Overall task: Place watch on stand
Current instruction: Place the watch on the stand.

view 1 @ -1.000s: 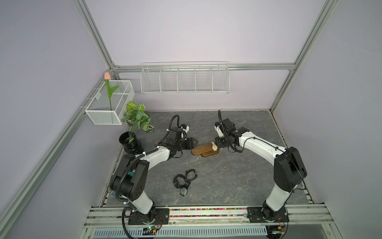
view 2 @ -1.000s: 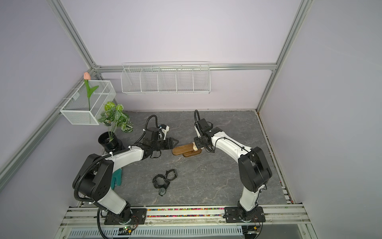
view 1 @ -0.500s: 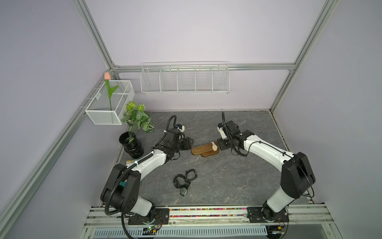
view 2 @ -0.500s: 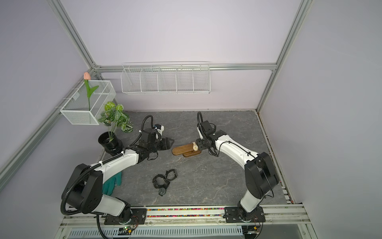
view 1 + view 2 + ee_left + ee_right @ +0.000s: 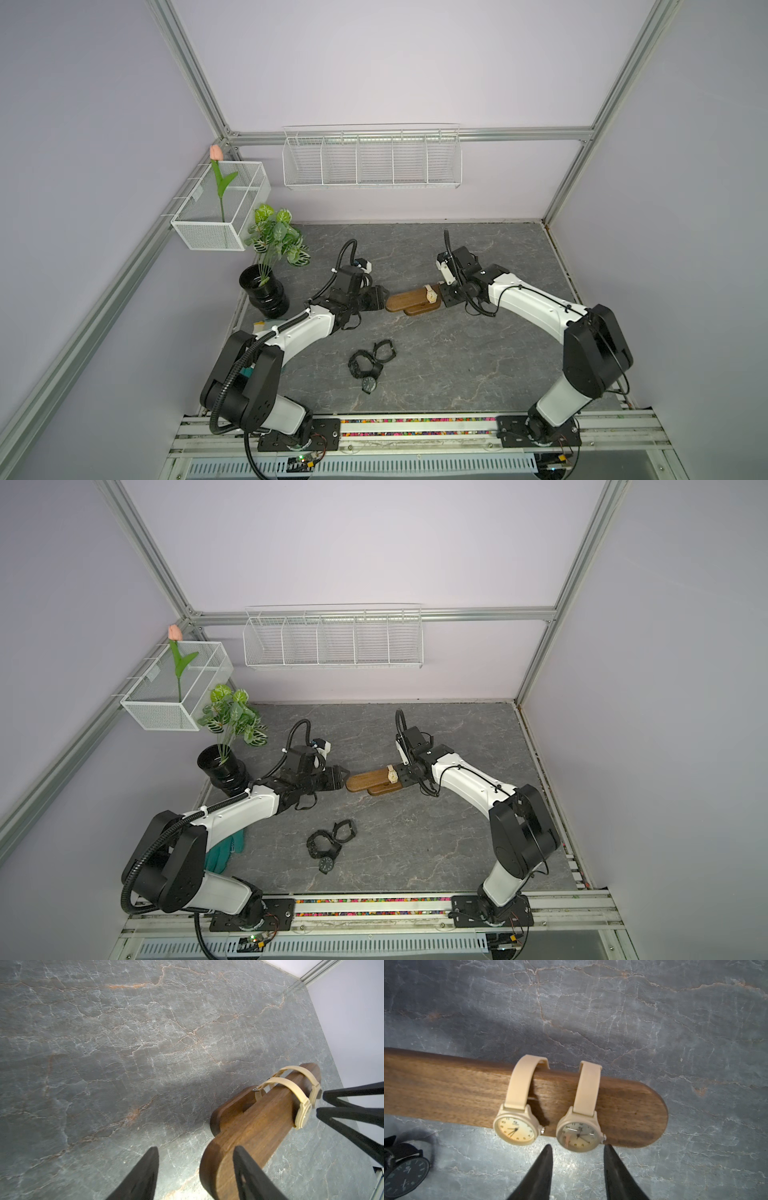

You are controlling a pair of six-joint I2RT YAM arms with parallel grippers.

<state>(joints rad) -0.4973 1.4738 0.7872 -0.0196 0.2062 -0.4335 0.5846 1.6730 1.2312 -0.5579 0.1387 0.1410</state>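
Stand (image 5: 405, 300) mid-frame in both top views, watch (image 5: 431, 295) looped over its right part, right gripper (image 5: 444, 296) moved slightly toward the table's front edge since a second ago. Left wrist view: left gripper (image 5: 196, 1148) well apart, empty, at the stand's near end, lower right. Right wrist view: jaws parted flanking the watch case; grip unclear.

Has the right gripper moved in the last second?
Yes. The right gripper has moved slightly toward the table's front edge, still close to the cream watches.
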